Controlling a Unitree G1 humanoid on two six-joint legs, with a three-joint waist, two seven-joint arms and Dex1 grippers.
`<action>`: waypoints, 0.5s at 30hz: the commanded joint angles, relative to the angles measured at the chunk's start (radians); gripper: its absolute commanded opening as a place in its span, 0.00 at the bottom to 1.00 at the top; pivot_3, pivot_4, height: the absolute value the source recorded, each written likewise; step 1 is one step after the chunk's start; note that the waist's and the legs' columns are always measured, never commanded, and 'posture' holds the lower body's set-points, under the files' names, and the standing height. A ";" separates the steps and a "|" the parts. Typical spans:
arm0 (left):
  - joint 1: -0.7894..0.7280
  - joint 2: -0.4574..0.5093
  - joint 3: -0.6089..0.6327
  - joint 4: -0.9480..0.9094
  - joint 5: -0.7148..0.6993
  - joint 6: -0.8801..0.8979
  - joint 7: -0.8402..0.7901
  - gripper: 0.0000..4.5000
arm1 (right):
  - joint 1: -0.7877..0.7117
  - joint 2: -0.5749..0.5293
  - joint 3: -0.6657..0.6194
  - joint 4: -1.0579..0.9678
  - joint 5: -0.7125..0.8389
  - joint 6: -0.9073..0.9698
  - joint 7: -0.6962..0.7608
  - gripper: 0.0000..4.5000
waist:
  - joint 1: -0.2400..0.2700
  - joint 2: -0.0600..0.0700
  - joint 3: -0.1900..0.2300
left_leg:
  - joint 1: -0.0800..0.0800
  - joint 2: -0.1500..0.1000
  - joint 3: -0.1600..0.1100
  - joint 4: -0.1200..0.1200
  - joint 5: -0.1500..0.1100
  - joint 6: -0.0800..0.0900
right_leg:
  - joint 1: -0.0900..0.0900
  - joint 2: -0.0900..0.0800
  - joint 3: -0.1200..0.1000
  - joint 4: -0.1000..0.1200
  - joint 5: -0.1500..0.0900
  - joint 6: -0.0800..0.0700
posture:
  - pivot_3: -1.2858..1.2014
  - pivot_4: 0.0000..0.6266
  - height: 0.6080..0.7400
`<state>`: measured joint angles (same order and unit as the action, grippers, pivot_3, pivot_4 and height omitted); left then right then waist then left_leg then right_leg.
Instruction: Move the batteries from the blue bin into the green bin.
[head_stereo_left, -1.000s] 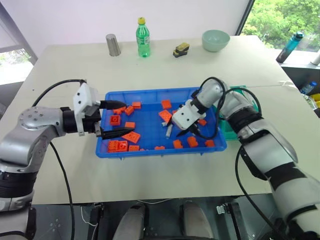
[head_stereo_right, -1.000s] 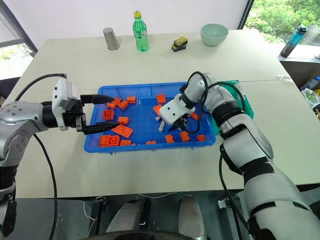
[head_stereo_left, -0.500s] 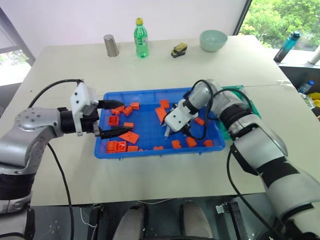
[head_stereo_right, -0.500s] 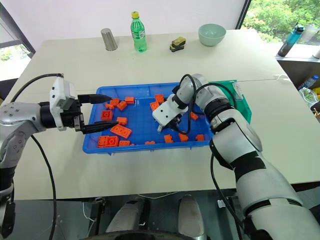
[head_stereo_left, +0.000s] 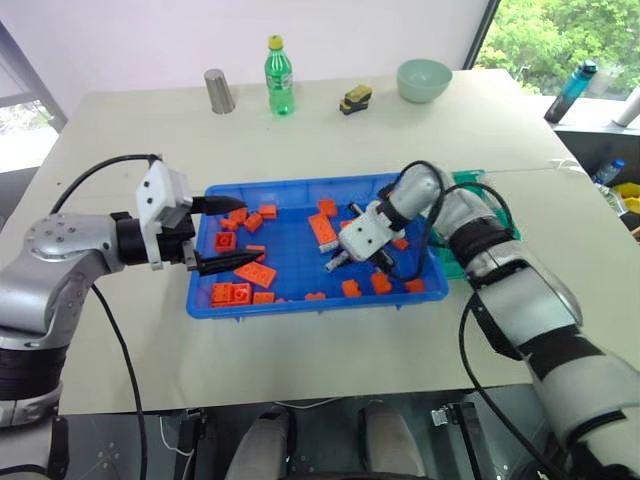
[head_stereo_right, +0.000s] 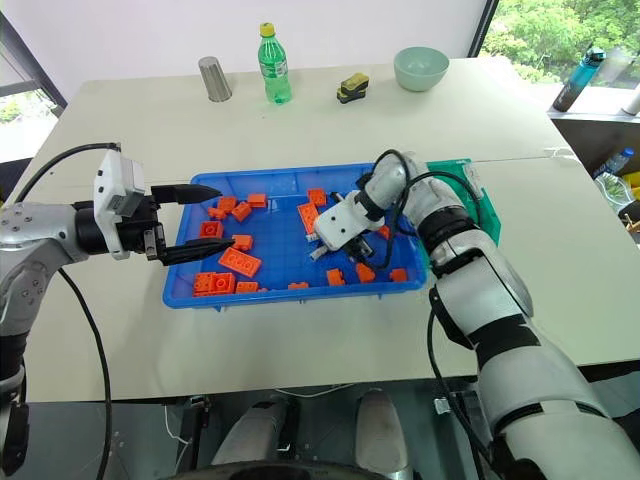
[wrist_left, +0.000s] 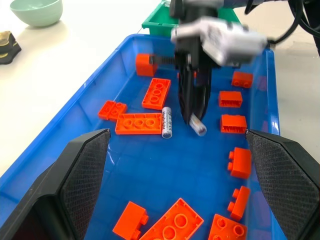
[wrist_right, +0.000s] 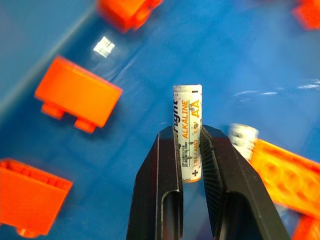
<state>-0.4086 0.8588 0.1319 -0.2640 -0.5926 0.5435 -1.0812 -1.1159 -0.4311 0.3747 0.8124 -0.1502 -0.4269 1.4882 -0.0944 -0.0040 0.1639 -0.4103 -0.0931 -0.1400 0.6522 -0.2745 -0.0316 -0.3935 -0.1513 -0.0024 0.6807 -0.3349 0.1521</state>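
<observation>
A beige table stands before a pale wall; windows show green foliage.

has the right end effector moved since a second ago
Yes. The right end effector was low over the blue bin floor with jaws apart around a battery; now it is shut on that battery and still low over the floor.

Two batteries, about fifteen orange bricks, one blue bin, one green bin, one bowl, two bottles.
</observation>
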 joint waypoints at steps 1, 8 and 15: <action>-0.003 -0.005 0.010 -0.013 -0.010 -0.010 -0.002 1.00 | 0.093 -0.105 -0.185 -0.440 0.192 0.501 -0.043 0.01 | 0.004 0.000 0.000 | 0.000 0.000 0.000 0.000 0.000 0.000 | 0.000 0.000 0.000 0.000 0.000 0.000 | 0.52 0.24 0.90; -0.013 -0.022 -0.016 0.020 0.000 -0.026 -0.026 1.00 | 0.397 -0.330 -0.481 -0.911 0.278 1.109 -0.321 0.01 | 0.050 0.000 0.000 | -0.001 -0.001 0.002 0.001 0.000 0.000 | 0.001 -0.002 0.001 -0.002 0.000 0.000 | 0.52 0.24 0.90; -0.104 -0.057 -0.078 0.106 0.029 -0.051 -0.063 1.00 | 0.603 -0.390 -0.628 -1.068 0.307 1.306 -0.514 0.01 | 0.052 0.000 0.000 | -0.001 -0.001 0.005 0.001 0.000 0.001 | 0.002 -0.002 0.001 -0.008 0.000 0.000 | 0.52 0.24 0.90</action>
<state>-0.4887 0.8060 0.0569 -0.1599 -0.5739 0.5155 -1.1314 -0.5267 -0.8069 -0.2124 -0.2022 0.1410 0.8546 1.0171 -0.0423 -0.0042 0.1638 -0.4110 -0.0938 -0.1349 0.6531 -0.2748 -0.0310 -0.3918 -0.1532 -0.0011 0.6726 -0.3350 0.1520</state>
